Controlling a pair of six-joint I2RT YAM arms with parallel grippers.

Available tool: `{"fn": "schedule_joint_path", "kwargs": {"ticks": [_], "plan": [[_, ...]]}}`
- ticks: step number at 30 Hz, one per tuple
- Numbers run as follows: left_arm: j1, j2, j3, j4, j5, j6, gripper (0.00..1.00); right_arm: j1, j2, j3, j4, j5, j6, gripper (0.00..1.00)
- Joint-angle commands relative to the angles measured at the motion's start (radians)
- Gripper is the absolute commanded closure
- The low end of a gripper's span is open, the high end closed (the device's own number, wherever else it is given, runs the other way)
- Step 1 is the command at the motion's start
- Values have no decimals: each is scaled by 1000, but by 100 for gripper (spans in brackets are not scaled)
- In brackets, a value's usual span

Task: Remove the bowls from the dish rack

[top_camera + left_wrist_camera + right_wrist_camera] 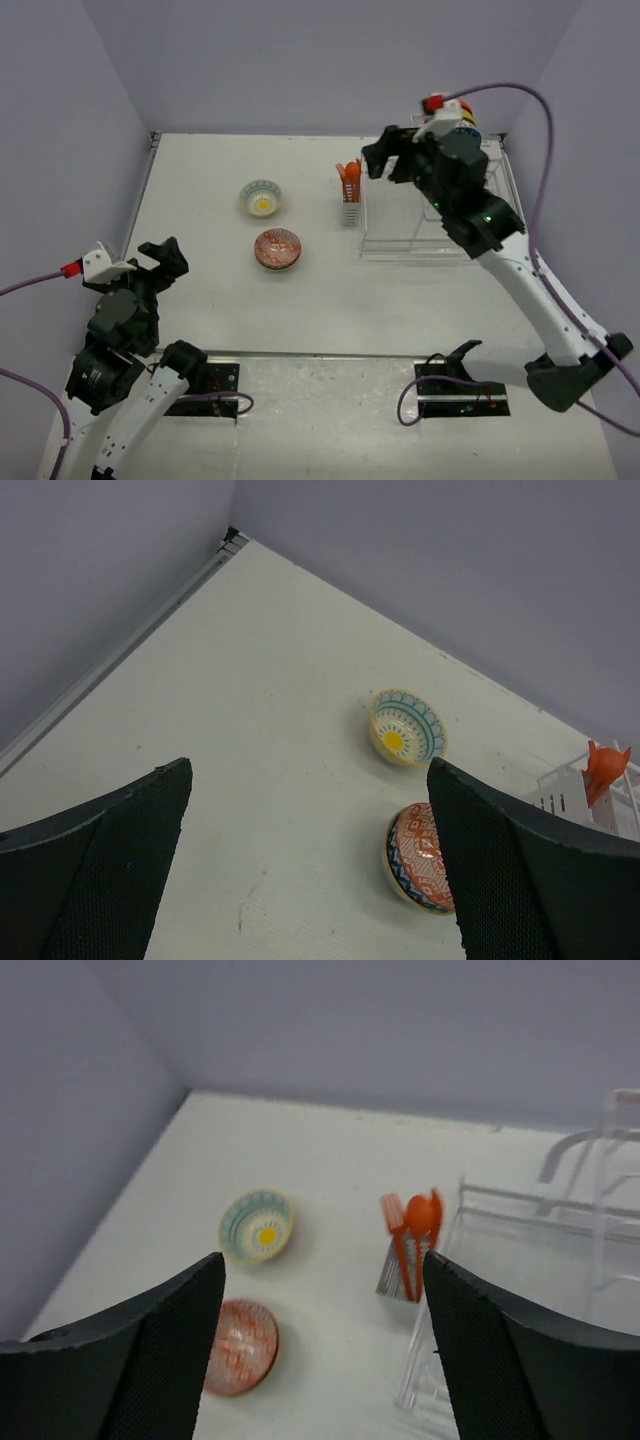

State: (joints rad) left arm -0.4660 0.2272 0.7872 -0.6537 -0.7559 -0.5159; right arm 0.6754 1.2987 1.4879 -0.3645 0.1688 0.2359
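Two bowls lie on the table left of the rack: a yellow-rimmed pale bowl (261, 198) (407, 727) (257, 1225) and a red-brown patterned bowl (277, 249) (420, 858) (240, 1346). The white dish rack (430, 215) (530, 1250) stands at the right. Edges of more bowls (466, 122) show in its far part, mostly hidden behind my right arm. My right gripper (385, 155) (322, 1350) is open and empty, held high above the rack's left end. My left gripper (160, 262) (310, 860) is open and empty, near the table's left front, well apart from both bowls.
An orange fork and spoon stand in the utensil holder (349, 180) (412, 1230) at the rack's left end; the orange tips also show in the left wrist view (607, 765). Purple walls close the table at the back and sides.
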Motion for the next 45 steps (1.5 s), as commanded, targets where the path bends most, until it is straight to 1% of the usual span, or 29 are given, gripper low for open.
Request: {"fn": "schedule_joint_path", "kwargs": {"ticks": [1, 2, 3, 4, 5, 6, 7, 8, 9, 10, 12, 13, 15, 18, 19, 23, 28, 30, 32, 34, 35, 38, 40, 41, 42, 44, 45], "plan": [[-2, -2, 14, 11, -22, -13, 0, -184, -168, -102, 142, 32, 324, 18], [-2, -6, 12, 11, -20, -13, 0, -235, -186, -121, 142, 29, 370, 14], [-2, -5, 14, 12, -20, -12, 0, -284, -200, -138, 153, -6, 466, 12], [-2, -6, 12, 14, -19, -10, 0, -381, -213, -158, 166, -27, 515, 7], [-2, -6, 12, 14, -17, -10, 0, -429, -228, -202, 182, -53, 569, 5], [-2, -5, 12, 12, -17, -10, 0, -469, -234, -228, 200, -95, 688, 4], [-2, -2, 12, 14, -19, -10, 0, -547, -236, -285, 261, -126, 745, 3], [-2, -2, 14, 14, -19, -10, 0, -586, -234, -310, 295, -159, 810, 4], [-2, -3, 14, 12, -19, -10, 0, -617, -220, -331, 353, -185, 933, 4], [-2, -5, 14, 12, -20, -10, 0, -661, -210, -363, 393, -246, 983, 6], [-2, -6, 14, 12, -22, -10, 0, -684, -158, -371, 429, -287, 1087, 8], [-2, -9, 12, 12, -23, -10, 0, -712, -139, -370, 458, -310, 1103, 10], [-2, -11, 14, 12, -22, -10, 0, -720, -107, -370, 470, -318, 1158, 10], [-2, -12, 14, 12, -22, -10, 0, -740, -70, -405, 541, -328, 1210, 13], [-2, -12, 12, 12, -22, -9, 0, -744, -61, -423, 590, -328, 1212, 14], [-2, -12, 12, 14, -19, -6, 0, -747, -35, -428, 611, -325, 1217, 16], [-2, -12, 12, 17, -14, -4, 0, -751, 7, -414, 613, -302, 1234, 24], [-2, -14, 12, 17, -14, -3, 0, -752, 25, -411, 613, -287, 1241, 30], [-2, -14, 12, 19, -14, -3, 0, -752, 36, -408, 613, -276, 1249, 33], [-2, -14, 11, 20, -11, -3, 0, -752, 39, -408, 613, -250, 1250, 38], [-2, -14, 10, 20, -11, -1, 0, -754, 37, -411, 616, -226, 1250, 44], [-2, -12, 12, 23, -8, 2, 0, -754, 39, -413, 628, -207, 1252, 48], [-2, -12, 10, 23, -10, 2, 0, -757, 51, -402, 628, -210, 1247, 54], [-2, -15, 10, 23, -10, 2, 0, -755, 54, -400, 628, -210, 1247, 57], [-2, -14, 10, 23, -8, 4, 0, -755, 57, -402, 636, -210, 1247, 64], [-2, -17, 10, 25, -8, 2, 0, -755, 59, -413, 651, -210, 1252, 73], [-2, -19, 9, 26, -10, 2, 0, -757, 57, -420, 660, -207, 1255, 75]]}}
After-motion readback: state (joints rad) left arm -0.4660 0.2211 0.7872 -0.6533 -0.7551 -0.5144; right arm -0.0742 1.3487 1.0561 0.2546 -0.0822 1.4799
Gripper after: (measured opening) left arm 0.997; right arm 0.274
